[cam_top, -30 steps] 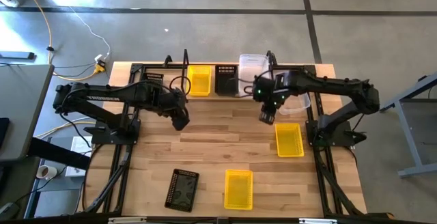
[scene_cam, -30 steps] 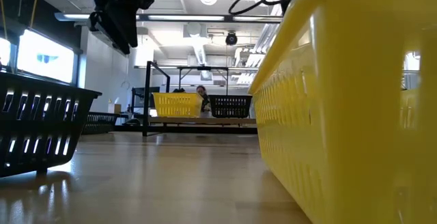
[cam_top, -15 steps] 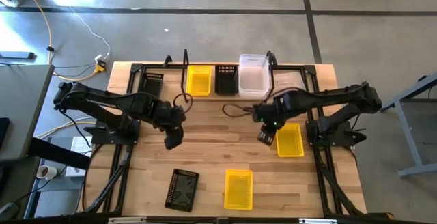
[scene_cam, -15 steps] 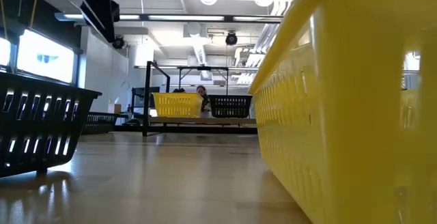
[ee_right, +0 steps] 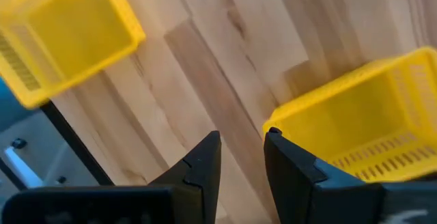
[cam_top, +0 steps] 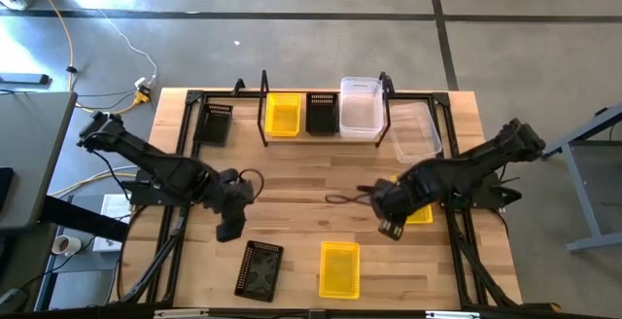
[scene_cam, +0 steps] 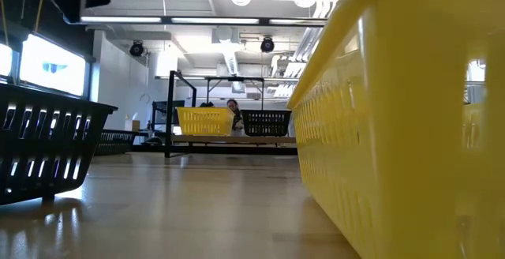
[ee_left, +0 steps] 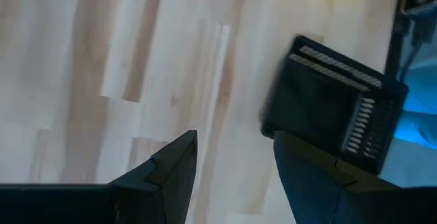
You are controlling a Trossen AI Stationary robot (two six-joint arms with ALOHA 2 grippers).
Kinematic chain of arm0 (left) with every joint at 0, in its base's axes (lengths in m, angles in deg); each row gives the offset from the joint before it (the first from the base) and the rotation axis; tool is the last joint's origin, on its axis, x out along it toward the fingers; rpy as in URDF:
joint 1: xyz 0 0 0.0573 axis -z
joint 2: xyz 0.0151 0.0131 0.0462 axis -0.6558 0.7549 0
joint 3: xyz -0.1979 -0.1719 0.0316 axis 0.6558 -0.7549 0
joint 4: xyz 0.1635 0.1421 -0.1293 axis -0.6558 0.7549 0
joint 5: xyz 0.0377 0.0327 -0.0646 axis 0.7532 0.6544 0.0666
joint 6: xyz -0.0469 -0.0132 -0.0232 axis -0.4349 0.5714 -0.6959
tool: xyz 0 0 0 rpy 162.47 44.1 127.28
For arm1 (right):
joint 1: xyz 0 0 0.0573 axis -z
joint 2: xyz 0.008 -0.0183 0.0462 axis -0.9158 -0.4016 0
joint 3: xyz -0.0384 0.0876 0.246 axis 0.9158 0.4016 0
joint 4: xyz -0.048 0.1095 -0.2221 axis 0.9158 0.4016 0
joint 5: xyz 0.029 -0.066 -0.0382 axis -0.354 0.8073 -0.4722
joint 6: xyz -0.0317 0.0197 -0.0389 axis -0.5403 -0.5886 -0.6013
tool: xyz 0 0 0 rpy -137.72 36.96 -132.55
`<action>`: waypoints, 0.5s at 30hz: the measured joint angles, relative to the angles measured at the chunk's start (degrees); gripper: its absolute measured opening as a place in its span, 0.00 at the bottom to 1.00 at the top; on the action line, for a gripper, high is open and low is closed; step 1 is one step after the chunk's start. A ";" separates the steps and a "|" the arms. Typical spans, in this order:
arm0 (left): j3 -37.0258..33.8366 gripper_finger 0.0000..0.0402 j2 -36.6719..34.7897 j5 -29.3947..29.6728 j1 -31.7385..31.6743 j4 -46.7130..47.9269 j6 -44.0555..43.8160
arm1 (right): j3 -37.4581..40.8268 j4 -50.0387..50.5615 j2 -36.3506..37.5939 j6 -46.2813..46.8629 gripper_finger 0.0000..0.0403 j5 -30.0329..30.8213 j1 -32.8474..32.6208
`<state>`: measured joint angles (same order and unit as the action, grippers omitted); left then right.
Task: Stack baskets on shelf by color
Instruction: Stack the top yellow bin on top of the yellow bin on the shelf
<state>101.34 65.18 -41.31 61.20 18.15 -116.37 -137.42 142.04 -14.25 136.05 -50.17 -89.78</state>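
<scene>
From above, I see the shelf at the far edge of the bench with three baskets in a row on it: a yellow basket, a black basket and a clear basket. A second clear one lies just right of the shelf, and a second black one just left of it. At the near edge a black basket lies beside a yellow one. My left gripper hangs over bare wood just beyond that near black basket. My right gripper sits at the near left corner of a yellow basket on the right side, mostly covered by the arm.

At bench level, the near yellow basket fills the right half and the near black one stands at the left. Far back, the shelf carries a yellow and a black basket.

In the left wrist view, my left gripper is open with nothing in it, over wood, the black basket just ahead.

In the right wrist view, my right gripper is open with a narrow gap and holds nothing. One yellow basket has its corner right by the fingers; another lies apart from it.
</scene>
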 joint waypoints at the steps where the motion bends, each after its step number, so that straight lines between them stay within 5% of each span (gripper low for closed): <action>1: 0.00 0.46 0.00 0.38 0.94 0.00 -0.77 | 0.00 0.51 0.00 0.44 0.24 0.20 -1.10; 15: 0.00 0.46 0.00 2.82 6.99 -0.02 -7.00 | 0.32 2.24 0.06 -3.43 0.24 6.35 -10.75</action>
<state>101.34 65.18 -38.49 68.20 18.13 -123.37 -137.10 144.28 -14.20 132.62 -43.82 -100.54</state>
